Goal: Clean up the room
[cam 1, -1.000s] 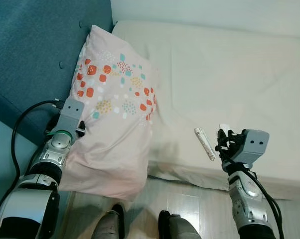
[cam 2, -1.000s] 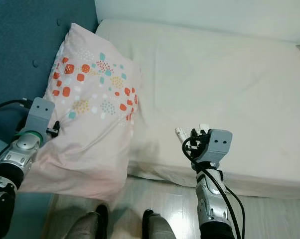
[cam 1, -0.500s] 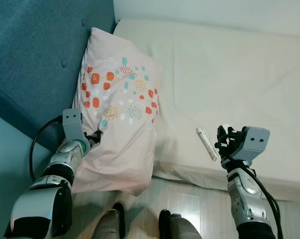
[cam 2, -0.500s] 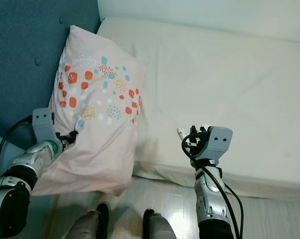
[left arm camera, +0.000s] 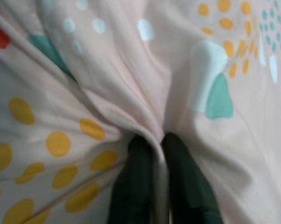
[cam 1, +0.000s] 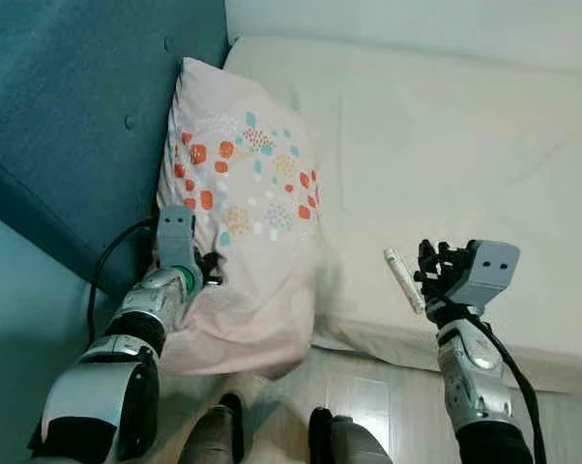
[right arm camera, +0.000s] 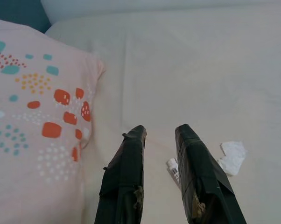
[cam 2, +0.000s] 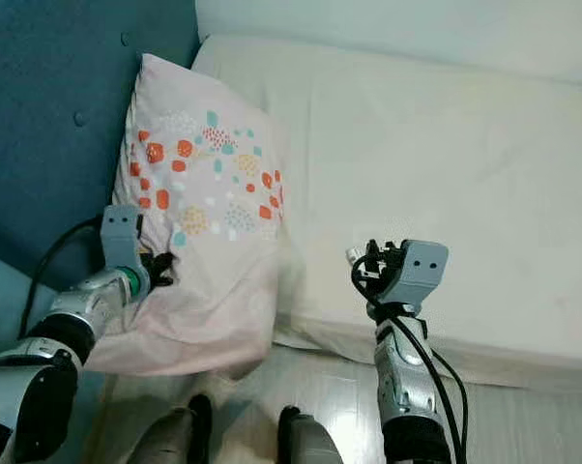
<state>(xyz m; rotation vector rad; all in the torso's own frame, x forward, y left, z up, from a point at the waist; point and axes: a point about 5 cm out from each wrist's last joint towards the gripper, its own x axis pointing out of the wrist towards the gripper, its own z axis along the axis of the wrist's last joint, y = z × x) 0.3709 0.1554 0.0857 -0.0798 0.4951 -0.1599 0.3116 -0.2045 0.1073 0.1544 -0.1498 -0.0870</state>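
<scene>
Your left pincer (left arm camera: 152,186) was clenched on a fold of the pillow (cam 1: 247,222) — soft, light, likely to sag from one pinch. Your right pincer (right arm camera: 157,179) hung released over the bed (cam 1: 446,145) — near the tube (cam 1: 404,280).

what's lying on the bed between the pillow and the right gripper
A small white tube lies on the mattress just beside the right gripper; the sheet from the tube to the pillow is bare. The left eye view shows it.
</scene>
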